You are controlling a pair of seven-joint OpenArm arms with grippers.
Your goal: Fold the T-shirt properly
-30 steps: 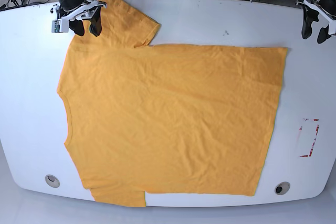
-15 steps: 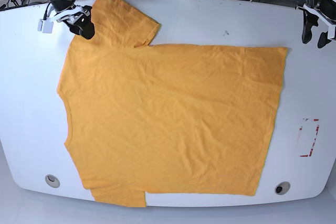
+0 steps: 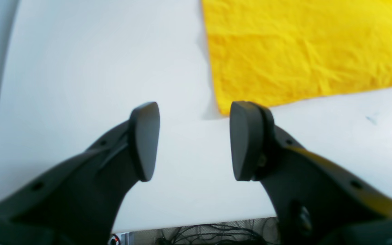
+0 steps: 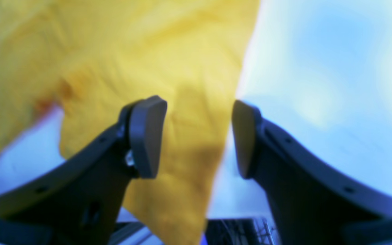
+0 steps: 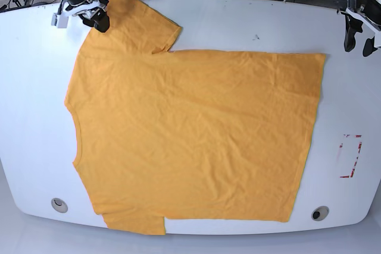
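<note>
1. Base view: one shirt [image 5: 190, 135], plain orange-yellow with short sleeves, lies flat and a little wrinkled on the white table [image 5: 238, 22]. It covers most of the table middle; the collar side is toward that view's left.
2. One sleeve points to the far left corner, the other to the near edge.
3. Two grippers: the left gripper [image 3: 194, 139] has its jaws apart and grasps nothing, just beside the shirt's hem corner.
4. The right gripper [image 4: 199, 136] is also released, hovering over the sleeve edge; that view is blurred.
5. I see no readable writing.
</note>
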